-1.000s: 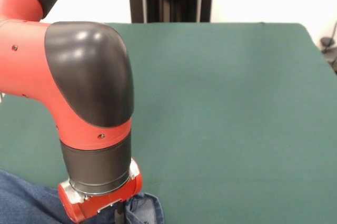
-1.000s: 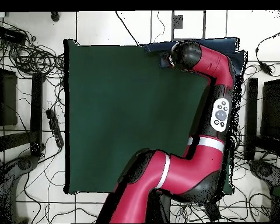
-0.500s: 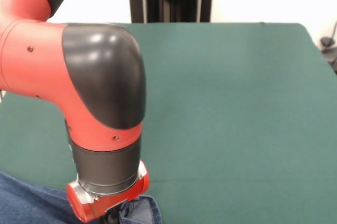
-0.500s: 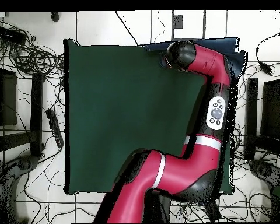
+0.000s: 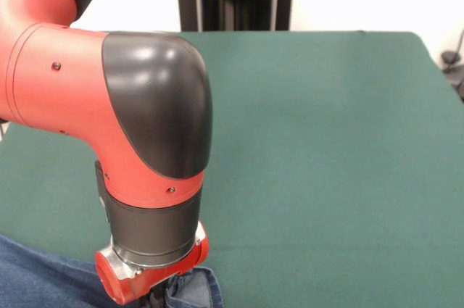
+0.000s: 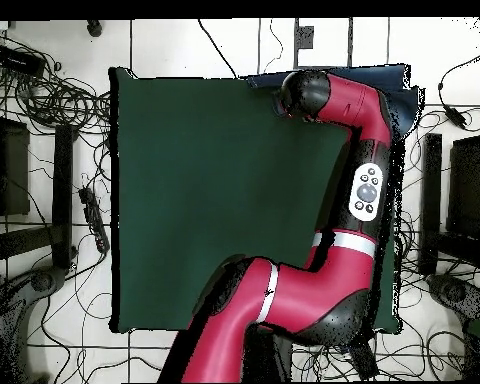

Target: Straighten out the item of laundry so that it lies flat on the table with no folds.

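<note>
A: Honestly, the gripper (image 5: pixel 154 299) shows only as a dark stub under the red wrist flange at the bottom edge of the front view. Whether it is clamped or loose I cannot tell.

B: What is it over?

A: The jeans (image 5: pixel 43 279). It sits right at a bunched blue edge of them, touching or just above; the contact itself is cut off. From overhead, the arm's (image 6: pixel 367 190) black elbow cap covers that spot completely.

B: And where do the jeans lie?

A: At one edge of the table (image 5: pixel 326 163), near a corner. Overhead, they (image 6: pixel 384 78) run as a dark blue strip along the top edge, partly past the green cloth. Most of the table is well apart from them.

B: So which step is this?

A: I judge it the taking hold, or the start of a pull. The denim looks rumpled, so flattening is far from done.

B: Next?

A: Probably a firm grip on that edge, then a drag inward onto the open green.
</note>
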`<state>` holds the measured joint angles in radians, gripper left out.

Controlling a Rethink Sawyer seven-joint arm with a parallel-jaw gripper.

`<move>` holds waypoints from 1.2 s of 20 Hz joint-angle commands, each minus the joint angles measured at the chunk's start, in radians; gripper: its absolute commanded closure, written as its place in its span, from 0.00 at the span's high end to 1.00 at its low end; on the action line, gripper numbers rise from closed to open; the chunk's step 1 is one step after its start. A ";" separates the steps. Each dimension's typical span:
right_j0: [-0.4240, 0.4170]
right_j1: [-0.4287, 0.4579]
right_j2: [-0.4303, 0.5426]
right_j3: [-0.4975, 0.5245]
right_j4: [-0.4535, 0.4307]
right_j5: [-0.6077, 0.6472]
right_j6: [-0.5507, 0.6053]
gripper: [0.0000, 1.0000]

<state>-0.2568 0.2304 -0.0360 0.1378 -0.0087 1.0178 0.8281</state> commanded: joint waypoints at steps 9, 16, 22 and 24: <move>0.062 0.007 0.041 0.348 0.004 0.133 0.178 0.00; 0.080 -0.024 0.062 0.393 0.026 0.119 0.241 0.00; 0.090 -0.056 0.077 0.439 0.043 0.099 0.276 0.00; 0.094 -0.071 0.081 0.460 0.049 0.093 0.286 0.00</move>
<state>-0.2513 0.1394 -0.0362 0.3156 -0.0064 1.0172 0.8285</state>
